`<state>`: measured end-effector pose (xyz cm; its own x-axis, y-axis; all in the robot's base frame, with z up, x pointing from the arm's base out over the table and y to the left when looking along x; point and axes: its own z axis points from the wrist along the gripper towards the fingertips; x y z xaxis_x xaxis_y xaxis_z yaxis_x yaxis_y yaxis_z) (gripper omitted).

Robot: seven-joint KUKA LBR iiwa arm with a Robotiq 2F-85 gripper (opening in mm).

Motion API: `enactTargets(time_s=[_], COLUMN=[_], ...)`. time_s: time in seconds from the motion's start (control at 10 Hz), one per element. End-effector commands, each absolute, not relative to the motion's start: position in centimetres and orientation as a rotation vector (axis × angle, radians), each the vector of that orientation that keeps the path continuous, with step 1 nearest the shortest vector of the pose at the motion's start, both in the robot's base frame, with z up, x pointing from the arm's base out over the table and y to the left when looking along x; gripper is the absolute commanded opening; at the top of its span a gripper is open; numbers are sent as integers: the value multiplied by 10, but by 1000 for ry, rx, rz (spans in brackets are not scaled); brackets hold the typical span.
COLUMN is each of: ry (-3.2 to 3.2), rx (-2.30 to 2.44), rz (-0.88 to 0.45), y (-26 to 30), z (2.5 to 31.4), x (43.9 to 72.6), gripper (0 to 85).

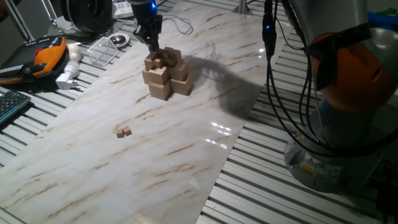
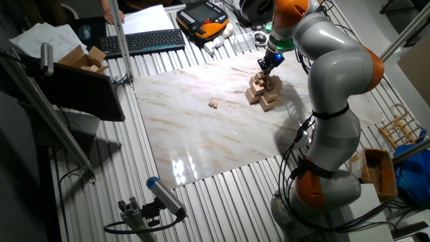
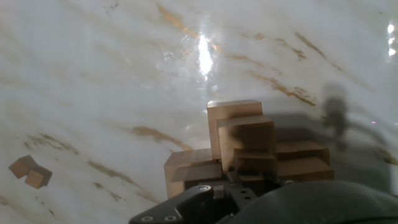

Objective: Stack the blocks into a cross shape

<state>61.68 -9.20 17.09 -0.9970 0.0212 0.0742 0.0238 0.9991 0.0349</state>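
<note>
The cross shape (image 1: 165,79) is a tiered pile of light-tan wooden cubes at the far middle of the marble board; it also shows in the other fixed view (image 2: 263,93) and fills the lower hand view (image 3: 242,127). My gripper (image 1: 153,50) (image 2: 264,70) points down onto the pile's top. Its fingers stand close together on a tiny block (image 3: 254,163) that rests at the top tier, with the gripper (image 3: 253,179) right over it. Two more tiny blocks (image 1: 123,131) (image 2: 212,105) (image 3: 30,171) lie side by side on the board, well away from the pile.
The marble board (image 1: 186,168) lies on a slatted metal table. Beyond its far left edge are an orange-black pendant (image 1: 43,56), a keyboard (image 1: 11,106), a white plug (image 1: 67,76) and a clear plastic box (image 1: 102,50). The arm's base (image 1: 339,124) and cables stand at the right.
</note>
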Motion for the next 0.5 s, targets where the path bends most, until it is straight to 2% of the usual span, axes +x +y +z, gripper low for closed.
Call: enactTargets(time_s=[0.0,0.1,0.4], ry=[-3067,-3067,-3066], rx=[-35,-35,-32], rz=[-55,-55,-55], y=[-92,-92,-93], z=[171,170,170], x=[616,616,614], gripper=[0,170,170])
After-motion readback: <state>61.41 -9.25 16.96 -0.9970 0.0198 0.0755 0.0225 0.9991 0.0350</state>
